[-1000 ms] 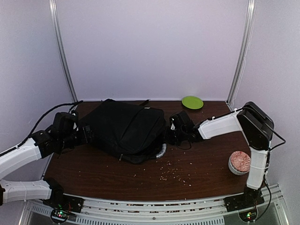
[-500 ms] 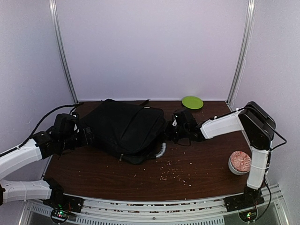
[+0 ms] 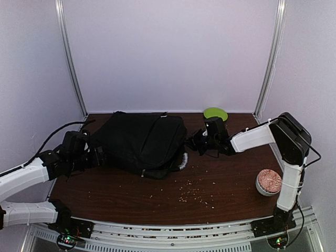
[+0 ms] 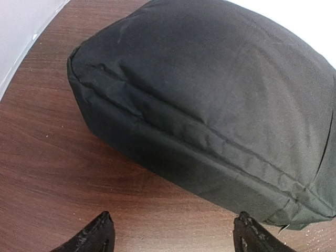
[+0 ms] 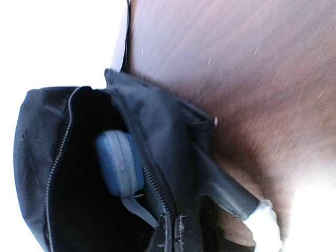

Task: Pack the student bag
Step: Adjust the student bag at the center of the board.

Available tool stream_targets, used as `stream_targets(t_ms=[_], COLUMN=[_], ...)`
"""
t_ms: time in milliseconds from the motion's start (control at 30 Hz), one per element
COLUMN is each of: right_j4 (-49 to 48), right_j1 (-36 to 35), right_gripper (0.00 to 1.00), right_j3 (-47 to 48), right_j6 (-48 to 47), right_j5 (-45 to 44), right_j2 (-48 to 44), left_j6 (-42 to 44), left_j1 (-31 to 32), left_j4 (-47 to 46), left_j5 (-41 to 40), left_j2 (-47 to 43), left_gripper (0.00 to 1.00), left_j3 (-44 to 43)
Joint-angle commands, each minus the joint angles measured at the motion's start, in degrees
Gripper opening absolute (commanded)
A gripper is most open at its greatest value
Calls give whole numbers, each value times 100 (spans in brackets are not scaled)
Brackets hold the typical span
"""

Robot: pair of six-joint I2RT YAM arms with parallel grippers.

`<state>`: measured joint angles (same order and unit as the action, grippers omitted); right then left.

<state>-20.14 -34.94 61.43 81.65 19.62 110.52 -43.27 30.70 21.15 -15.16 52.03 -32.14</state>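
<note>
The student bag (image 3: 140, 140), large, black and soft, lies across the back left of the table. My right gripper (image 3: 195, 140) is shut on the fabric rim beside its open zipper (image 5: 176, 233) and lifts that end a little. Inside the opening I see a blue-grey pouch (image 5: 119, 163), and the bag's grey padded handle (image 5: 231, 191) hangs to the right. My left gripper (image 4: 172, 233) is open, low over the wood just short of the bag's closed end (image 4: 210, 105), with nothing between its fingers. From above, this gripper (image 3: 97, 156) sits at the bag's left end.
A green plate (image 3: 215, 114) lies at the back right, close behind the right wrist. A patterned bowl (image 3: 269, 181) stands near the right arm's base. Several crumbs (image 3: 194, 192) are scattered on the wooden table (image 3: 105, 189) in front of the bag.
The right gripper has shut on the bag's rim and drawn it toward the back right; the bag has shifted and stretched that way. The left gripper has stayed open and followed the bag's left end slightly.
</note>
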Motion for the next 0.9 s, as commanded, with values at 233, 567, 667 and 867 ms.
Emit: stream_targets(t_ms=[233, 567, 667, 867], right_j4=[579, 1339, 1009, 280], right_j1=[634, 393, -134, -1578], right_gripper=[25, 63, 63, 63], right_j3=[512, -1298, -2011, -2270], right_j6=[-1046, -2024, -2070, -1811], right_j5=[-27, -662, -1044, -1269], right_j2=[-234, -2051, -2774, -3209], left_j6=[82, 1361, 1511, 1082], left_j1=[15, 621, 942, 964], left_j4=[-339, 398, 1026, 1060], left_j5=[358, 0, -749, -895], left_j2=[132, 57, 216, 33], left_gripper=[80, 82, 82, 82], left_j3=[-29, -711, -1053, -893])
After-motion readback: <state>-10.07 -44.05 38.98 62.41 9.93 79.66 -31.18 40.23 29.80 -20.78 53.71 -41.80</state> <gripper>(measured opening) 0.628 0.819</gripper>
